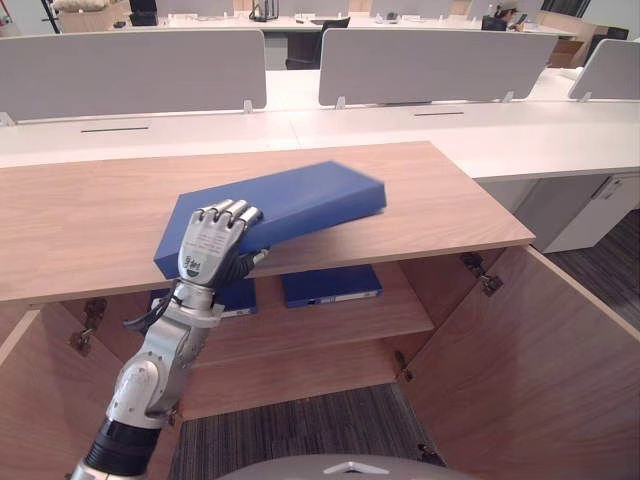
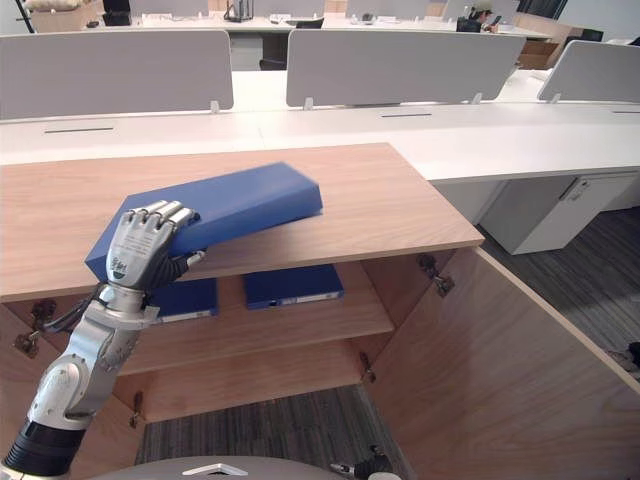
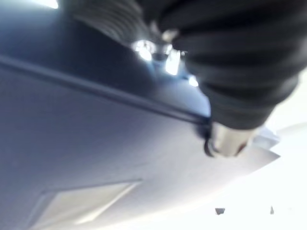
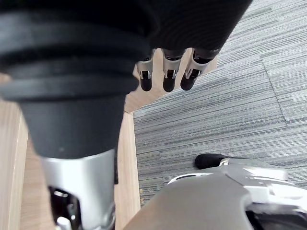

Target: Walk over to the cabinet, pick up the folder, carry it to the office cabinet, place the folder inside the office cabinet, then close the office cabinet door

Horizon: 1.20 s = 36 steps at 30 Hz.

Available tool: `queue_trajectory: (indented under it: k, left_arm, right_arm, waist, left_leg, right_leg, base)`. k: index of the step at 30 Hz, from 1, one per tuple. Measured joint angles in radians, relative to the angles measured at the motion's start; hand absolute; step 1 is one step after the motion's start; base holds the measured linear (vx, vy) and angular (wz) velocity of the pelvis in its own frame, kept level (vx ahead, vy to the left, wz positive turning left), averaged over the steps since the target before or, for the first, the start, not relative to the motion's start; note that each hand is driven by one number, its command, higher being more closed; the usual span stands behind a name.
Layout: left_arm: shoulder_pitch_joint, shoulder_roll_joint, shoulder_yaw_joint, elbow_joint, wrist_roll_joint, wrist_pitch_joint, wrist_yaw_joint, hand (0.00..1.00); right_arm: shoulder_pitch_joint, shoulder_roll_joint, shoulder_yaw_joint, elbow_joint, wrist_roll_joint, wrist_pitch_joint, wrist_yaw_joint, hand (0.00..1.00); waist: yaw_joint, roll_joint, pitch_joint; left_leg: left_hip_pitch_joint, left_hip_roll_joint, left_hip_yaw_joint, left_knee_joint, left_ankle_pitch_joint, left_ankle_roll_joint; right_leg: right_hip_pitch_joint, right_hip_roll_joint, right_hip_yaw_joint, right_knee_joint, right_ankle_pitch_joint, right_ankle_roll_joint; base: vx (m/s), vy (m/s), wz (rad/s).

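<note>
A blue folder (image 1: 290, 205) is held slantwise above the wooden cabinet top (image 1: 430, 200), its near left corner sticking out past the front edge. My left hand (image 1: 208, 245) is shut on that corner, fingers curled over the cover and thumb underneath. The left wrist view shows the folder's blue surface (image 3: 96, 143) from very close. My right hand (image 4: 165, 79) hangs over the grey carpet beside a cabinet door, fingers relaxed and holding nothing.
The cabinet stands open, with its right door (image 1: 540, 350) swung out toward me and its left door (image 1: 25, 390) at the edge. Two more blue folders (image 1: 330, 285) lie on the inner shelf (image 1: 330, 325). White desks with grey dividers (image 1: 440, 65) stand behind.
</note>
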<state>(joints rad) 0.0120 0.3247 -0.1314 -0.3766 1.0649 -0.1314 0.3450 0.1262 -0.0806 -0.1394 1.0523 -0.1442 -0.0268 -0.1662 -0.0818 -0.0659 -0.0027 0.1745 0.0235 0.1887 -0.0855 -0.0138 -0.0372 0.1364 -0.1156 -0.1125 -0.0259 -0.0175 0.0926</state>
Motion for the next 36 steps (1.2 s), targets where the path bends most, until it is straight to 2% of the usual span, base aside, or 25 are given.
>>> queue_trajectory:
  k: [3, 9, 16, 19, 21, 27, 32, 36]
  left_arm:
    - [0.027, -0.063, 0.011, -0.052, -0.071, 0.002, 0.030, 1.00]
    - [0.109, -0.231, 0.054, -0.152, -0.239, 0.006, 0.127, 1.00]
    - [0.193, -0.327, 0.092, -0.257, -0.392, -0.001, 0.218, 1.00]
    - [0.216, -0.345, 0.088, -0.282, -0.421, -0.003, 0.219, 1.00]
    - [0.217, -0.356, 0.086, -0.287, -0.456, -0.015, 0.224, 1.00]
    - [0.221, -0.366, 0.059, -0.344, -0.529, -0.040, 0.239, 1.00]
    - [0.221, -0.364, -0.008, -0.351, -0.619, -0.088, 0.205, 1.00]
    - [0.215, -0.360, -0.062, -0.348, -0.698, -0.115, 0.155, 1.00]
  right_arm:
    - [0.036, 0.021, 0.001, -0.097, 0.003, -0.003, -0.029, 0.00]
    - [0.130, 0.113, -0.002, -0.521, 0.065, -0.049, -0.083, 0.00]
    - [0.208, 0.145, -0.001, -0.911, 0.081, -0.123, -0.113, 0.00]
    - [0.217, 0.146, 0.001, -1.063, 0.080, -0.148, -0.133, 0.00]
    - [0.225, 0.148, 0.002, -1.200, 0.080, -0.181, -0.146, 0.00]
    - [0.222, 0.147, 0.019, -1.436, 0.111, -0.258, -0.143, 0.00]
    - [0.179, 0.140, 0.060, -1.517, 0.153, -0.301, -0.134, 0.00]
    - [0.083, 0.129, 0.108, -1.519, 0.244, -0.324, -0.068, 0.00]
  waist:
    - [0.003, -0.006, -0.005]
    - [0.002, -0.011, -0.006]
    - [-0.001, -0.014, -0.004]
    - [-0.003, -0.013, 0.000]
    - [-0.004, -0.011, 0.003]
    - [-0.008, -0.006, 0.025]
    - [-0.009, -0.005, 0.025]
    - [-0.008, -0.005, 0.025]
  left_leg:
    - [-0.001, 0.003, 0.002, 0.001, -0.002, -0.002]
    - [-0.016, 0.002, 0.015, 0.000, -0.004, 0.004]
    - [-0.021, 0.003, 0.026, 0.000, -0.003, 0.004]
    - [-0.021, 0.004, 0.035, 0.005, -0.005, 0.004]
    - [-0.024, 0.004, 0.041, 0.006, -0.007, 0.004]
    - [-0.033, 0.004, 0.055, 0.006, -0.010, 0.006]
    - [-0.036, 0.004, 0.064, 0.006, -0.014, 0.006]
    - [-0.039, 0.003, 0.067, 0.006, -0.014, 0.007]
  right_leg:
    - [-0.001, 0.001, 0.004, 0.002, -0.001, -0.001]
    - [-0.036, 0.004, 0.019, 0.022, -0.004, 0.002]
    - [-0.049, 0.006, 0.026, 0.022, -0.003, 0.004]
    - [-0.054, 0.007, 0.040, 0.021, -0.002, 0.005]
    - [-0.060, 0.008, 0.046, 0.021, -0.001, 0.005]
    - [-0.070, 0.009, 0.055, 0.018, 0.006, 0.007]
    - [-0.079, 0.010, 0.068, 0.019, 0.007, 0.009]
    - [-0.083, 0.010, 0.071, 0.019, 0.009, 0.009]
  base:
    - [0.02, -0.014, -0.02]
    - [-0.05, -0.021, -0.06]
    - [0.00, -0.005, -0.03]
    - [0.00, -0.012, -0.11]
    - [0.00, -0.011, -0.08]
    - [-0.01, -0.016, -0.07]
    - [-0.01, -0.013, -0.06]
    - [-0.01, -0.008, -0.02]
